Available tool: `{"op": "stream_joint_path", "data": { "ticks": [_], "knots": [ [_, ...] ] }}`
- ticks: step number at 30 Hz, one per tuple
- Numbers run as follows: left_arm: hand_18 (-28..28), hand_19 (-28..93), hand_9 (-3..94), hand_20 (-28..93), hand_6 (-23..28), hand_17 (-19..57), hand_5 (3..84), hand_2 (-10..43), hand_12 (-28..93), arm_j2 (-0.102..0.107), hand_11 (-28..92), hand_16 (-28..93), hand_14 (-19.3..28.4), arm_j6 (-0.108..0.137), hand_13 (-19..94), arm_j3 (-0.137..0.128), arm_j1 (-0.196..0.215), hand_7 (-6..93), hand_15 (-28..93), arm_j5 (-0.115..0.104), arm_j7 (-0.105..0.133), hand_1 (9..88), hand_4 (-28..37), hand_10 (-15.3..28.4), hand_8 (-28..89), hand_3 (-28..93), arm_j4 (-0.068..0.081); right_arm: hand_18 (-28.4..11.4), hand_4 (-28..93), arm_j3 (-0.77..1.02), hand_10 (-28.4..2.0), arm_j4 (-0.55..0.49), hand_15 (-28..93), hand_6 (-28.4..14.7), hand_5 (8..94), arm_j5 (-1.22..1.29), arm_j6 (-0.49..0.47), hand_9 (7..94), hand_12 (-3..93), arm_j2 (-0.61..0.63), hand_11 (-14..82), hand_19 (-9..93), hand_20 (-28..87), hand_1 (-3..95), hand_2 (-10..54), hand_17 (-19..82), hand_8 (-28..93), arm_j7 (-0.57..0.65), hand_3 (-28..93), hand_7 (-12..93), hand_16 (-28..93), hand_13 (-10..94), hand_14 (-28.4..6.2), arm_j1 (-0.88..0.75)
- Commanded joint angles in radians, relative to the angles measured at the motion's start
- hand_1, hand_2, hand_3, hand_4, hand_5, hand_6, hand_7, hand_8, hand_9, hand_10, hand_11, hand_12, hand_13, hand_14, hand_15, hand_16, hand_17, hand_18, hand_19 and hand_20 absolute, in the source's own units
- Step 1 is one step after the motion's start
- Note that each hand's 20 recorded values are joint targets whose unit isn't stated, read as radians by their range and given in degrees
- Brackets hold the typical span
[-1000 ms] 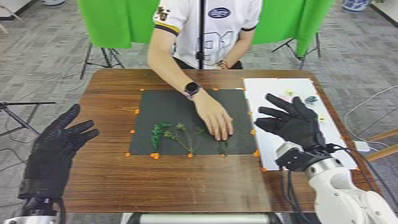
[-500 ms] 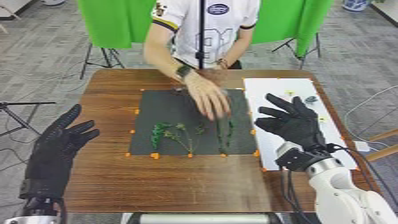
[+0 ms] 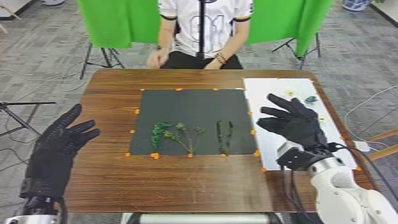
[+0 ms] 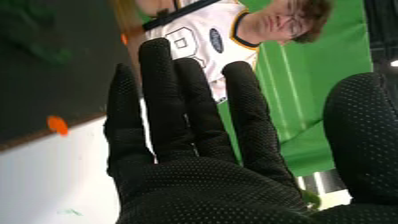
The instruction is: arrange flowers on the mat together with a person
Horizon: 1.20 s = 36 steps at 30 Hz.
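Sheet (image 3: 266, 89) partly behind right robot hand (image 3: 297, 126), pale flowers (image 3: 290, 93), kinds unclear

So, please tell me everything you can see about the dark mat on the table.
The dark mat looks smooth, grey-green and rectangular, and lies flat on the brown wooden table, left of the white sheet. Small orange pieces sit along its edges. Toward its near edge rest a dense green sprig, a branching one and two thin strands.

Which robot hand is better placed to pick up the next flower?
Probably the right robot hand: it's open over the white sheet, near the flowers; the left robot hand is across the mat.
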Motion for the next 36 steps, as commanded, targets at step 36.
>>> {"op": "stream_joint_path", "data": {
  "ticks": [36],
  "knots": [
    [22.4, 44, 33.1, 13, 4.5, -11.8, 30.5, 1.9, 11, -0.002, 24, -9, 26.2, 0.004, 23, 0.019, -0.028, 15.5, 50, 0.001, -0.032, 19.3, -28.3, 18.6, -11, 78, 0.002, -25.8, -23, -0.546, -18.1, 0.378, 55, -1.1, 49.2, -1.204, -0.064, 50.6, 13.8, 0.284, 15.0, 77, -6, 34.2, -3.0, 32, -11, 0.751, 72, 14, 6, 54, -17.9, 0.61]
  ]
}}
